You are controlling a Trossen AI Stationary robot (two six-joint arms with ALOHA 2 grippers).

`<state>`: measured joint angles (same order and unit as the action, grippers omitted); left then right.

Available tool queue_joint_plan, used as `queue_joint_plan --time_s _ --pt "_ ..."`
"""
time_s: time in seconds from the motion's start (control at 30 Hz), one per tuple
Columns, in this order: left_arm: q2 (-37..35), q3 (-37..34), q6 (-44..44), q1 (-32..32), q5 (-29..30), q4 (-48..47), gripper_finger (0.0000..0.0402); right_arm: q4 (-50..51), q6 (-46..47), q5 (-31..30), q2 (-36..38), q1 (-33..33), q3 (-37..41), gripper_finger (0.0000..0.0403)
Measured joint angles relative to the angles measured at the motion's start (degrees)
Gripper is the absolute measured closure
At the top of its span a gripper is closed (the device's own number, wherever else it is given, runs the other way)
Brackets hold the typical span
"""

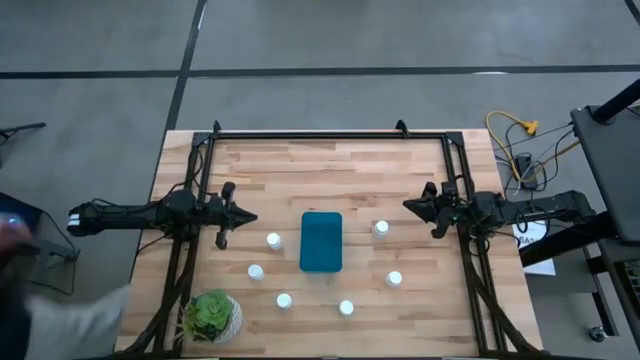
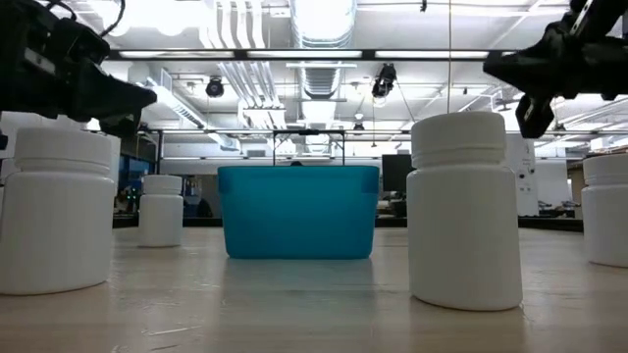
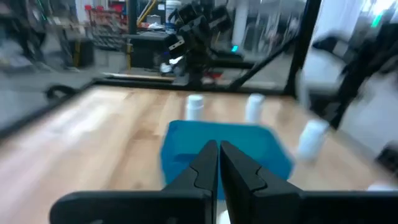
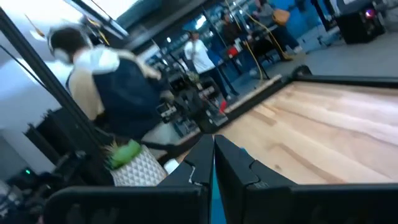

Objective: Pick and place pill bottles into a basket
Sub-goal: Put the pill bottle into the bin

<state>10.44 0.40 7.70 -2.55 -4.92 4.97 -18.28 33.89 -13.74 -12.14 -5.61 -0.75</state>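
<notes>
High view: six pill bottles loose on the counter around the empty basket. Left claw and right claw both closed, empty. Risk: descending closed topples a bottle

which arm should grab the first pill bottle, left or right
Either could, but the left looks slightly better placed. The left gripper, fingers shut, points at a pill bottle just beyond its tip. The right gripper, also shut, sits a bit farther from its nearest bottle. The basket lies between them.

Blurred person beyond the table
</notes>
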Motion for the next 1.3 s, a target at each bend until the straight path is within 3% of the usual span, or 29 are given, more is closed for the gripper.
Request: queue_joint_plan --time_s 0.3,0.47,0.57,0.73,0.83,0.97,1.2,1.3 --pt "0.1 0.0 24.3 0.0 0.0 3.0 0.0402 -3.4 0.5 -0.2 0.0 0.0 0.0 0.0394" --pt "0.8 0.0 41.0 0.0 1.3 18.0 0.0402 -4.6 10.6 -1.5 0.0 0.0 0.0 0.0394" --pt "1.5 0.0 41.5 0.0 4.8 28.7 0.0402 -6.5 13.4 -2.2 0.0 0.0 0.0 0.0394" --pt "3.6 0.0 41.4 0.0 14.4 49.7 0.0402 -11.8 17.1 -10.9 0.0 0.0 0.0 0.0394" --pt "5.2 0.1 41.1 0.0 15.3 59.9 0.0402 -16.0 17.8 -15.6 0.0 0.0 0.0 0.0394" --pt "7.5 1.3 36.6 0.0 15.3 64.5 0.0402 -24.5 17.1 -19.6 0.0 0.0 0.0 0.0394" --pt "13.4 5.6 34.0 0.0 19.8 65.1 0.0402 -44.7 8.4 -19.5 -0.5 0.0 -0.1 0.0394" --pt "17.4 9.4 35.3 0.0 23.3 65.2 0.0402 -49.0 3.1 -16.8 -1.3 0.0 -3.1 0.0394"
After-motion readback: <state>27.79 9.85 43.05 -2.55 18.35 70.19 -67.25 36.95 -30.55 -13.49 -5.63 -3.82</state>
